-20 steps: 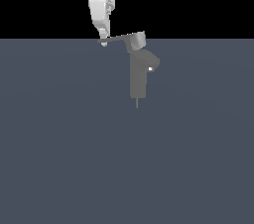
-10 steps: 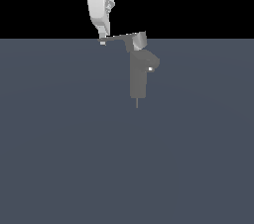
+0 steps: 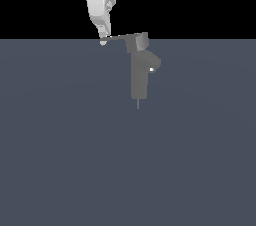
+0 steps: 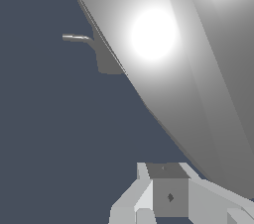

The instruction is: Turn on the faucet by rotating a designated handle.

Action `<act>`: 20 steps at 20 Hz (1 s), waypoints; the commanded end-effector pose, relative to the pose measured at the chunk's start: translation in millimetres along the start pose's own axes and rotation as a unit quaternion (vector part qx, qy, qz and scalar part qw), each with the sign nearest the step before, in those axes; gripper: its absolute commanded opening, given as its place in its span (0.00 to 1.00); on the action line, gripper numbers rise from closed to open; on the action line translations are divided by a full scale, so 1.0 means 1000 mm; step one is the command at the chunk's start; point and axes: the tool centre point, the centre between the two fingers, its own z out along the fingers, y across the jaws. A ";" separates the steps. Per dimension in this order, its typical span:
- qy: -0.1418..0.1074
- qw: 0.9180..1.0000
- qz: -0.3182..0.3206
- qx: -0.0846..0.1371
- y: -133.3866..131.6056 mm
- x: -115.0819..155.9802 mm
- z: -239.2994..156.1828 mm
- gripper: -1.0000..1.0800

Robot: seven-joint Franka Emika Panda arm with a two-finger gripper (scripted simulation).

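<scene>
Gripper, white and blocky, hanging from above at the exterior view's left, its tips at the free end of the thin flat grey lever handle; whether the jaws stand apart or together cannot be told from either view. The blade's long axis runs nearly level, away from the jaws toward the exterior view's right, ending in a blocky grey cap. Below the cap stands the matte grey upright faucet column, with a rounded spout nub bearing a white dot on its far side from the jaws. The coming push, judged from this layout, acts on the blade tip crosswise to its length. Against the frames of a second and half a second earlier, gripper and blade tip sit slightly farther toward the exterior view's left, suggesting a small rotation begun. The wrist view shows mostly a glaring pale surface.
</scene>
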 end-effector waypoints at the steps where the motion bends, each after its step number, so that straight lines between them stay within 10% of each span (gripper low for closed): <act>1: 0.000 1.000 -0.001 0.000 0.008 -0.002 -0.002 0.00; 20: 0.001 1.000 0.000 -0.002 0.045 0.022 0.001 0.00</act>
